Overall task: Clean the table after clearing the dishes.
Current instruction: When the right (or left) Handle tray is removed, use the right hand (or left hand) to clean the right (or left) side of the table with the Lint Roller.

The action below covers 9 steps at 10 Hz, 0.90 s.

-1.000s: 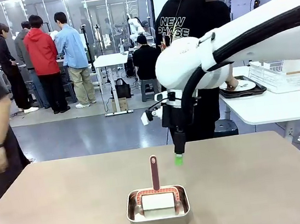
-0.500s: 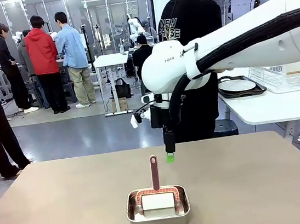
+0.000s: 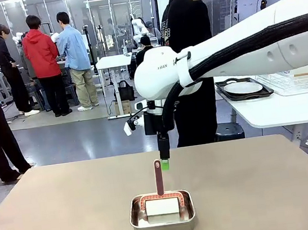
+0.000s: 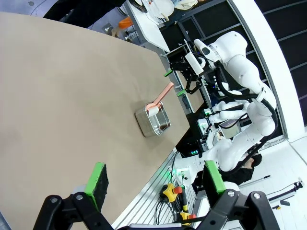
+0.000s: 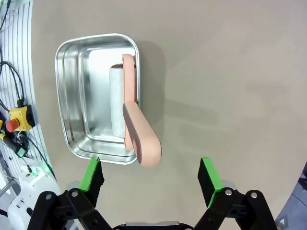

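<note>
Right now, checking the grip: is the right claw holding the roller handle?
No, the right claw stands wide open, clear of the pink handle.

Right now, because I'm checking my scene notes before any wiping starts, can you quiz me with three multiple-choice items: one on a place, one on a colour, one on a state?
1. Where is the roller?
A. on the floor
B. in the steel pan
C. in a person's hand

2. What colour is the roller's handle?
A. blue
B. green
C. reddish pink

3. How do the jaws of the right gripper stand?
A. open, holding nothing
B. shut on the handle
C. shut on the pan's rim

Answers:
1 B, the white roll lies inside the pan's walls.
2 C, the right wrist view shows it salmon pink.
3 A, the green pads stand wide apart above the handle.
</note>
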Motion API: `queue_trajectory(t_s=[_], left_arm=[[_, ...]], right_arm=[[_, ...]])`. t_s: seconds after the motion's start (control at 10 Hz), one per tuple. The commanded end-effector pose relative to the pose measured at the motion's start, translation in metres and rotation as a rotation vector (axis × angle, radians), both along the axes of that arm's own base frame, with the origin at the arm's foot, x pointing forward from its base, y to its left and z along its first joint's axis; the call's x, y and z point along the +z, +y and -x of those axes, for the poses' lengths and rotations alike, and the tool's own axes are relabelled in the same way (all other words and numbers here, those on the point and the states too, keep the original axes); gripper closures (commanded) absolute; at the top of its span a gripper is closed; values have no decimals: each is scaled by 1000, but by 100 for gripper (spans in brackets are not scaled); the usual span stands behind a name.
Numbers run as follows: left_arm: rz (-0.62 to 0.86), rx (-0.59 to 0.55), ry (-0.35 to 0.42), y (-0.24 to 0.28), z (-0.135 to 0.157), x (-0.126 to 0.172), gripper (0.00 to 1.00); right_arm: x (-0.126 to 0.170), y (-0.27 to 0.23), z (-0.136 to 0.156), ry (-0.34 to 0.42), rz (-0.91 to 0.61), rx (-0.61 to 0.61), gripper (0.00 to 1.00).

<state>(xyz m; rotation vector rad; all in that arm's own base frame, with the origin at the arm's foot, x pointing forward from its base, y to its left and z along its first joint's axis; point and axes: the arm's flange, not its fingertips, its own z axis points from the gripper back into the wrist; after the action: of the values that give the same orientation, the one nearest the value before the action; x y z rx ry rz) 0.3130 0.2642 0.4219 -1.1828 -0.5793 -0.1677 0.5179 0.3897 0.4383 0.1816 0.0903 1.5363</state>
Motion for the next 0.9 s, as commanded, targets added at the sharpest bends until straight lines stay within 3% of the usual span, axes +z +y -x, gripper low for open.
queue_trajectory(t_s=[0.0, 0.8], left_arm=[[-5, 12, -11, -2, 4, 1, 0], [-5, 12, -11, -2, 4, 1, 0]], right_arm=[[-3, 17, -1, -5, 32, -14, 0], [-22, 28, 3, 20, 64, 2, 0]])
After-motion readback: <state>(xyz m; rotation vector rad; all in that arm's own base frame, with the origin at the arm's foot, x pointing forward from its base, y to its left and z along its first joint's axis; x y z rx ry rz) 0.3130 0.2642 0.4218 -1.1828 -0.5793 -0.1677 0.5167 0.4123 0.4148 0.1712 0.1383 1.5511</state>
